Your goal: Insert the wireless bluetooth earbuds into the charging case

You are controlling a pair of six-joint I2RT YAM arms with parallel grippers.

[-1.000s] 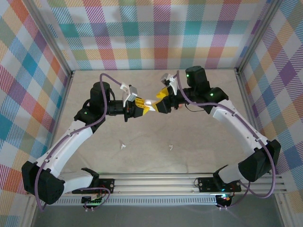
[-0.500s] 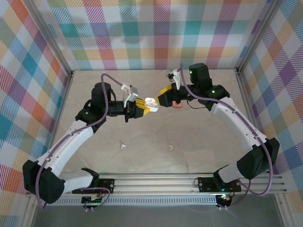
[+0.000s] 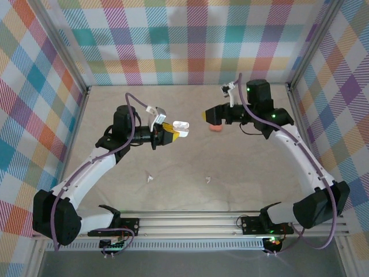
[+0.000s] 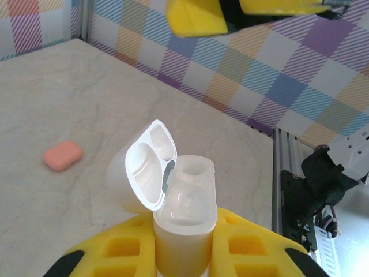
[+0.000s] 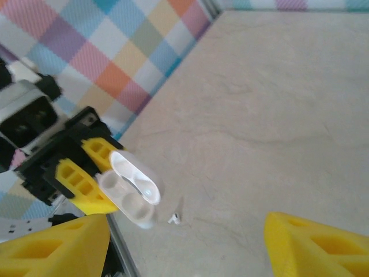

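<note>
Left end effector (image 3: 172, 128) clamps a white charging case (image 4: 183, 203), lid flipped open. Right end effector (image 3: 209, 115) is spread wide, empty, beside a salmon-pink case (image 3: 215, 128). A white earbud (image 3: 150, 178) and a second white earbud (image 3: 207, 180) lie apart on the desk (image 3: 253, 173), nearer the arm bases

The desk (image 3: 173, 196) has a pale beige top with faint grey veining like marble, matte and evenly lit. It is closed in on three sides by walls printed in a pastel plaid of pink, orange, teal, blue, purple and yellow: a back wall (image 3: 190, 40), a left wall (image 3: 29, 115) and a right wall (image 3: 346, 86), the side walls slanting outward in the top view. Bare metal posts (image 3: 63, 46) run up the two back corners, and thin metal strips edge the desk where it meets the walls. Along the near edge lies a slotted aluminium rail (image 3: 190, 222), with a plain grey strip (image 3: 230, 265) below it. The light is bright and soft.
</note>
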